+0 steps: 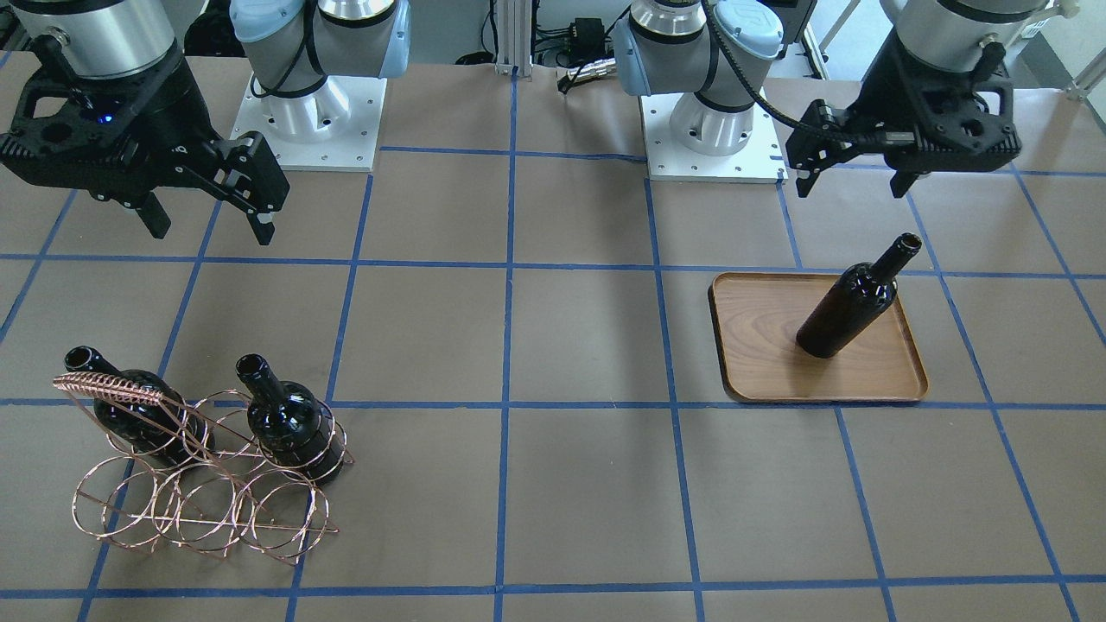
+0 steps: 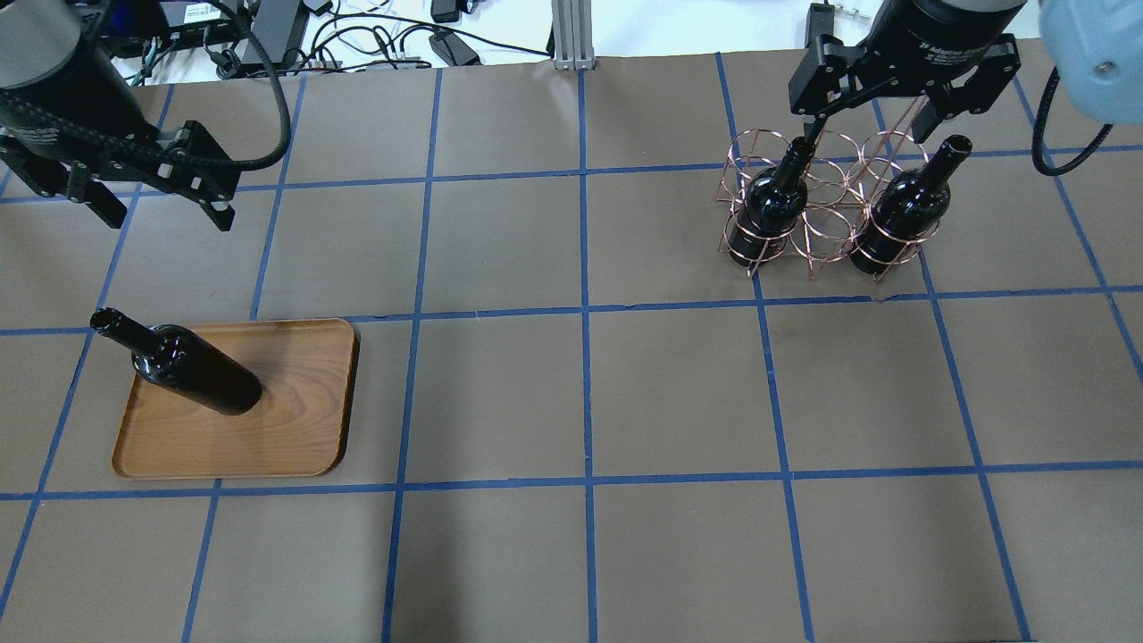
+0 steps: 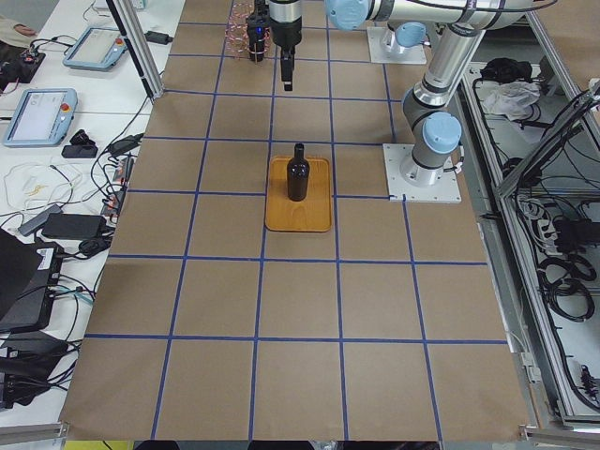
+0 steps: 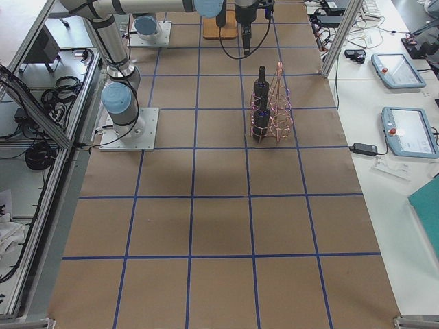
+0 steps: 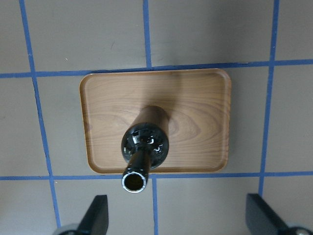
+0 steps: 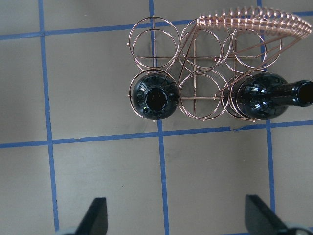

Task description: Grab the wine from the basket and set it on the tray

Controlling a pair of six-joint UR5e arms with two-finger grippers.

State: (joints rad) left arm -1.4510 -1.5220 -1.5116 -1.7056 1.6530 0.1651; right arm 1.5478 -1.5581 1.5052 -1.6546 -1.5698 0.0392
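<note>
One wine bottle [image 2: 192, 371] stands upright on the wooden tray [image 2: 295, 429]; it also shows in the left wrist view [image 5: 145, 142] on the tray [image 5: 200, 107]. My left gripper [image 2: 161, 219] is open and empty, raised above and behind the tray. The copper wire basket [image 2: 826, 223] holds two more dark bottles [image 2: 768, 201] [image 2: 902, 214] upright in its near end rings, with the middle ring empty. My right gripper [image 2: 871, 125] is open and empty, high above the basket. The right wrist view shows the basket [image 6: 200, 63] and both bottle mouths from above.
The table is brown paper with a blue tape grid. The two arm bases [image 1: 311, 112] [image 1: 717, 121] stand at the robot's edge. Cables and electronics [image 2: 268, 27] lie beyond the far edge. The basket's coiled handle [image 1: 108, 389] leans beside one bottle's neck.
</note>
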